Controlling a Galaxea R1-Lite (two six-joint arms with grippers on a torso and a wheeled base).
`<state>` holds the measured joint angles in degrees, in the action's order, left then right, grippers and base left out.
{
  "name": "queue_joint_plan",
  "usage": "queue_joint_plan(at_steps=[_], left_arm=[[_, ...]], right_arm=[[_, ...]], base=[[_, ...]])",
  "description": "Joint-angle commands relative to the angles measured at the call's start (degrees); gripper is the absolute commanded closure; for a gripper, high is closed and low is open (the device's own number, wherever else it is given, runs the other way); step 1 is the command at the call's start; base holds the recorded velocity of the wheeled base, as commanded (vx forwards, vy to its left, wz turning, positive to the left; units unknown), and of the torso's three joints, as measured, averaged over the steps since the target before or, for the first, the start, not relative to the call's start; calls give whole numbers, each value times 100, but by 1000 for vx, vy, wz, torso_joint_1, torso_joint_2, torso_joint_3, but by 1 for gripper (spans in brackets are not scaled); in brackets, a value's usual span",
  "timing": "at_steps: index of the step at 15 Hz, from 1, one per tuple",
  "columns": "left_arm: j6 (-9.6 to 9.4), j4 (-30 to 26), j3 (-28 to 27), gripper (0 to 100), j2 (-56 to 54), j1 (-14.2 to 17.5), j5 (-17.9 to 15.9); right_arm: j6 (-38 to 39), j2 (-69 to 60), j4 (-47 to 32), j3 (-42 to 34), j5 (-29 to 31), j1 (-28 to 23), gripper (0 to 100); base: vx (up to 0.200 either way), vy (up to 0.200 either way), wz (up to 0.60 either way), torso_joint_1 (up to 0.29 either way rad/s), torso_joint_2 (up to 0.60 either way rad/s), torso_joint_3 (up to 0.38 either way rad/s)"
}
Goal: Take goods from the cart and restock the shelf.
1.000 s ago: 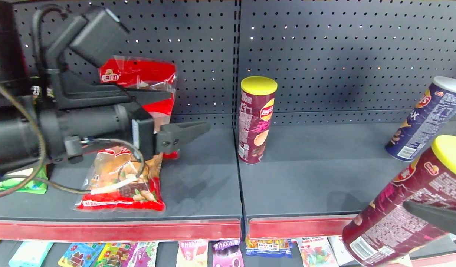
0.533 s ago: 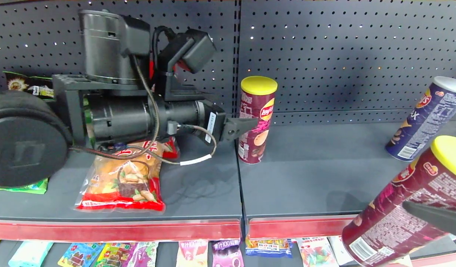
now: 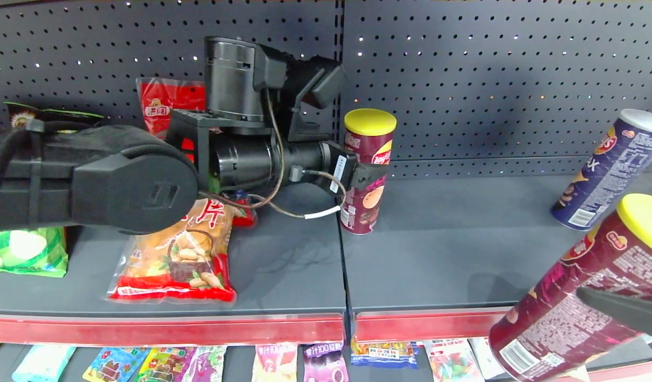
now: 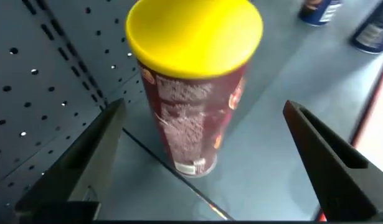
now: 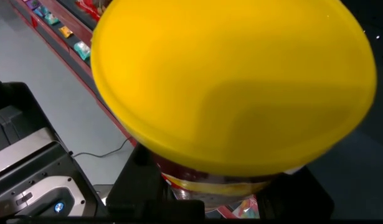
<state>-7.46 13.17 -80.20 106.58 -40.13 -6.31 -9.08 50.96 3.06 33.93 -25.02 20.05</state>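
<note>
A maroon chip can [image 3: 367, 175] with a yellow lid stands upright on the grey shelf [image 3: 437, 249], near its middle. My left gripper [image 3: 371, 172] reaches it from the left. In the left wrist view the same can [image 4: 194, 93] sits between the fingers [image 4: 91, 162], which are spread wide with gaps on both sides, so the left gripper [image 4: 203, 107] is open. At the lower right my right gripper [image 3: 612, 297] is shut on a second maroon can [image 3: 575, 297], tilted, in front of the shelf edge. Its yellow lid [image 5: 235, 81] faces the right wrist camera.
A blue can [image 3: 607, 170] leans at the shelf's far right. A peanut bag [image 3: 177, 260] lies front left, a red bag [image 3: 164, 101] stands against the pegboard, and a green bag [image 3: 26, 249] is at the left edge. Small packets line the lower shelf [image 3: 326, 361].
My left arm has swung right, away from the snack bags, and its open fingers now flank the upright can. The right arm and its can have stayed put.
</note>
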Motion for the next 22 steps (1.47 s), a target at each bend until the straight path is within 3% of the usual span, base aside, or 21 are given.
queue_joint_plan(at_steps=[1,7,11,16,17,20,22], left_arm=[[8,2,-162,0,231,-3,69],[61,2,-619,0,557,-65,403],[263,11,-892,0,776,-170,614],[280,2,-945,0,908,-206,640],[280,11,-953,100,943,-206,631],[289,-7,-883,100,829,-206,526],[289,-7,-637,100,583,-170,201]], right_arm=[[3,-7,2,0,-3,-1,100],[12,-24,2,-18,-3,-10,100],[12,-33,2,-9,-12,-98,100],[12,-42,2,0,-12,-124,100],[12,-42,2,0,-12,-124,100],[12,-42,2,-9,-12,-124,100],[12,-42,2,-9,-12,-124,100]], base=[[0,0,0,0,0,0],[0,0,0,0,0,0],[0,0,0,0,0,0],[0,0,0,0,0,0],[0,0,0,0,0,0],[0,0,0,0,0,0],[0,0,0,0,0,0]])
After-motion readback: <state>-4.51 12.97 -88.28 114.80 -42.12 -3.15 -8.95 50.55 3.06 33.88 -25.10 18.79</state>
